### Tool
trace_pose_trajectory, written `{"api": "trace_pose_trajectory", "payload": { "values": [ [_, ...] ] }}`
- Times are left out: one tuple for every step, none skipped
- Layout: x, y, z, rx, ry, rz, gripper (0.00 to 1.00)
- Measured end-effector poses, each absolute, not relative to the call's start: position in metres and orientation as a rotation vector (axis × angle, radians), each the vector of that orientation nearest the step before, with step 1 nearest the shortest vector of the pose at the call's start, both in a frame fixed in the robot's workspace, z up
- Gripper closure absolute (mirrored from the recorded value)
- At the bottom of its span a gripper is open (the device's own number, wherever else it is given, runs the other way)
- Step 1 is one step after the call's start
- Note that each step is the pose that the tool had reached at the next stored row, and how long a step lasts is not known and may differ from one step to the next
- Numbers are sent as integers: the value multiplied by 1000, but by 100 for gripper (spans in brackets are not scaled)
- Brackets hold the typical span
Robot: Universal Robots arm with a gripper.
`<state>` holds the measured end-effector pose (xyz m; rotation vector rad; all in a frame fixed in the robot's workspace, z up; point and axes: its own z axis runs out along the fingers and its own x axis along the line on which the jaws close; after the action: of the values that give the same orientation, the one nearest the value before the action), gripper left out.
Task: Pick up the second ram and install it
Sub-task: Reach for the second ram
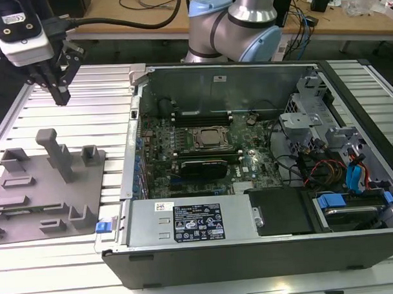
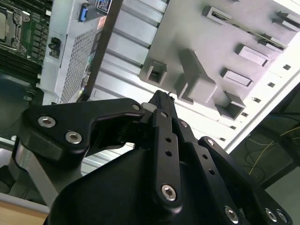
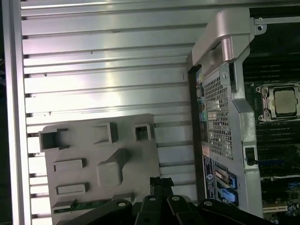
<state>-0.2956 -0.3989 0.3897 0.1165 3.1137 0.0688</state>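
Note:
The second ram (image 3: 89, 204) is a thin green stick lying in a long slot of the grey holder tray (image 3: 75, 145), partly hidden behind the gripper body in the first wrist view. My gripper (image 1: 60, 99) hangs above the ribbed metal table, beyond the tray (image 1: 31, 224) at the exterior view's left. It is shut with nothing between its fingers, and its tips (image 2: 163, 95) meet in a point. It is well apart from the ram. The open computer case (image 1: 206, 250) lies on the exterior view's right, with the motherboard's CPU socket (image 1: 212, 139) showing.
The tray carries a tall grey post (image 1: 54, 152) and several small blocks. Long black slots (image 1: 202, 116) flank the CPU socket. A power supply (image 1: 192, 221), cables and drive bays (image 1: 340, 181) crowd the case. The arm's base (image 1: 234, 23) stands behind the case.

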Motion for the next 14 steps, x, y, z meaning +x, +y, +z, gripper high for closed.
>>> {"api": "trace_pose_trajectory", "payload": {
  "values": [
    [-298, -399, 390, 117, 3114, 69, 89],
    [-302, -399, 390, 117, 3114, 69, 89],
    [-304, -399, 390, 117, 3114, 69, 89],
    [-307, -399, 389, 117, 3114, 69, 89],
    [-309, -399, 389, 117, 3114, 69, 89],
    [-313, -399, 389, 117, 3114, 69, 89],
    [-315, -399, 389, 117, 3114, 69, 89],
    [-317, -399, 389, 117, 3114, 69, 89],
    [-318, -399, 389, 117, 3114, 69, 89],
    [-320, -399, 389, 117, 3114, 69, 89],
    [-322, -399, 389, 117, 3114, 69, 89],
    [-324, -399, 389, 117, 3114, 69, 89],
    [-327, -399, 389, 117, 3114, 69, 89],
    [-330, -399, 389, 117, 3114, 69, 89]
  ]
}}
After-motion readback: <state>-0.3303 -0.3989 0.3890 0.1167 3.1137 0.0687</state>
